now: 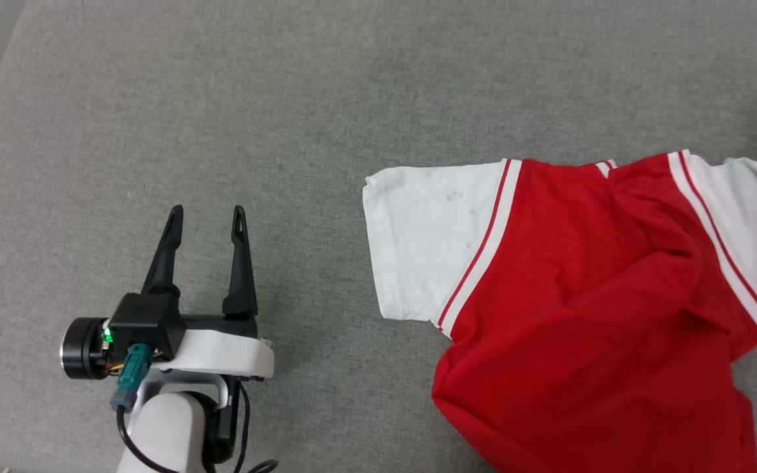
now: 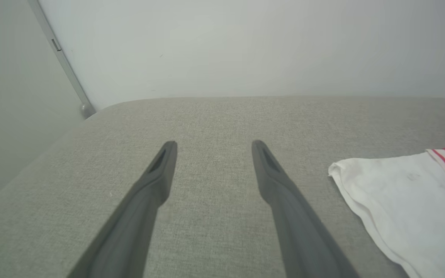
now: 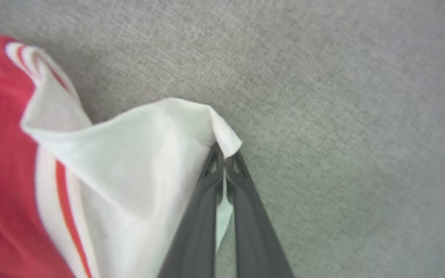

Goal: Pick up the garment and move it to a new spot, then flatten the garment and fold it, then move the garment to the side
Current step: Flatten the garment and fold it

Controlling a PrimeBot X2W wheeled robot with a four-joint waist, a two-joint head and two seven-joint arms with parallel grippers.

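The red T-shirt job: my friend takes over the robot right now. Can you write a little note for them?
Left gripper: open and empty above the grey surface, apart from the garment.
Right gripper: shut on the edge of a white sleeve.
The garment lies rumpled on the surface, not folded.
Done: sleeve gripped.
Left to do: lift and move it, flatten it, fold it, set it aside.

White forearm (image 1: 168, 433), black cable (image 1: 244, 420), teal plug (image 1: 132, 371), dark tapering claw (image 1: 207, 210).
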